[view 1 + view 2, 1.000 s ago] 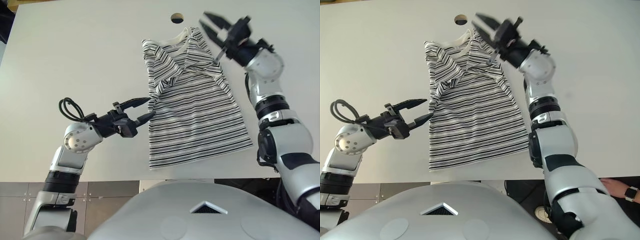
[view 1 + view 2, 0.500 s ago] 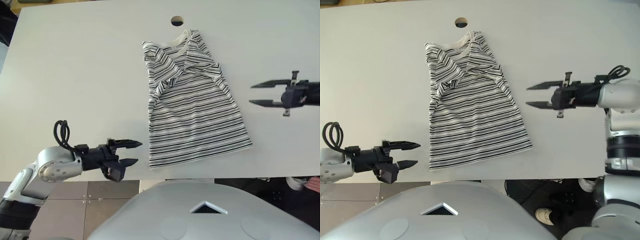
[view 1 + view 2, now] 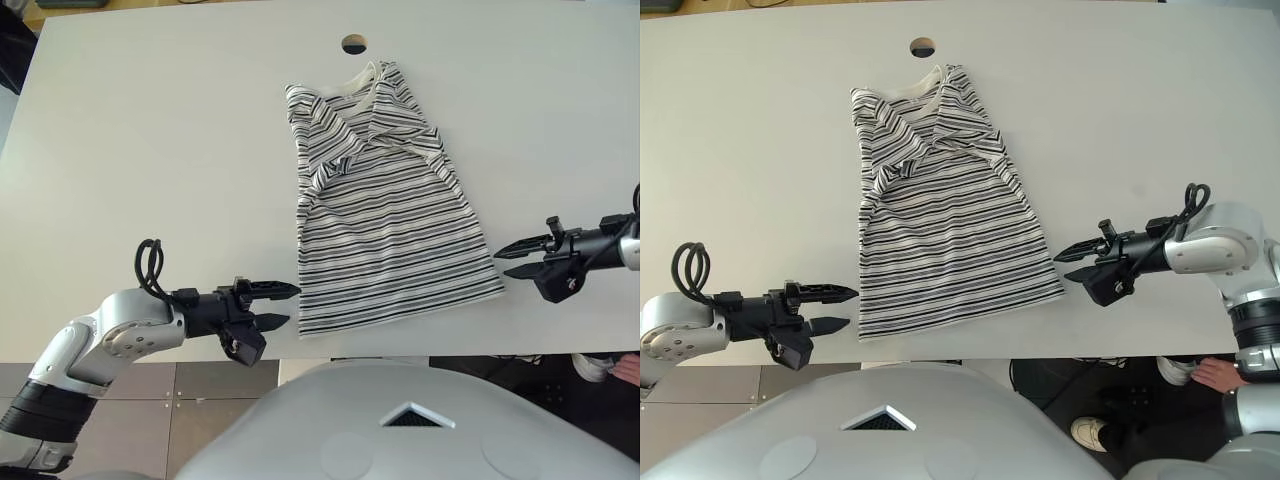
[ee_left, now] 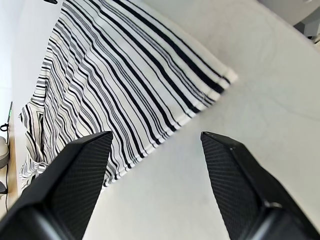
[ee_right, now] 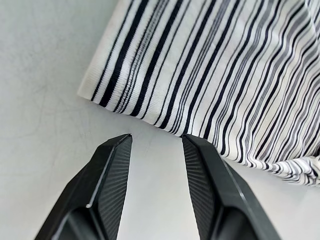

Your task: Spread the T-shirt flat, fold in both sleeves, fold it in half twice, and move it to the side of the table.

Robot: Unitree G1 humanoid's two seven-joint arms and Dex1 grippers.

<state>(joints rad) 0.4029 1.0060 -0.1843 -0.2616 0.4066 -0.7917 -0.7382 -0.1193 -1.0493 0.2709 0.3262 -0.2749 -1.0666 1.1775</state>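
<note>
The left pincer (image 3: 281, 305) has its two black fingers spread apart with nothing between them. It hovers low at the near edge of the white counter (image 3: 150, 150), with its tips just beside the near left corner of the T-shirt (image 3: 390, 220) but not touching it. In the left wrist view, the ribbed fingers (image 4: 75, 185) frame that striped hem corner and the bare counter in front of it. The left forearm lies almost level along the counter's near edge and points towards the robot's right. Its elbow is bent down at the lower left, and a black cable loop (image 3: 150, 270) stands up at the wrist.

The right pincer (image 3: 505, 262) is also parted and empty. Its tips sit close to the near right corner of the hem, with a small gap between them and the cloth. The right forearm comes in level from the right side and points towards the left.

The black-and-white striped T-shirt lies flat in the middle of the counter. Both sleeves are folded in across the chest. Its collar points to the far edge, just short of a round hole (image 3: 353, 43) in the counter, and its hem is towards the robot.
</note>
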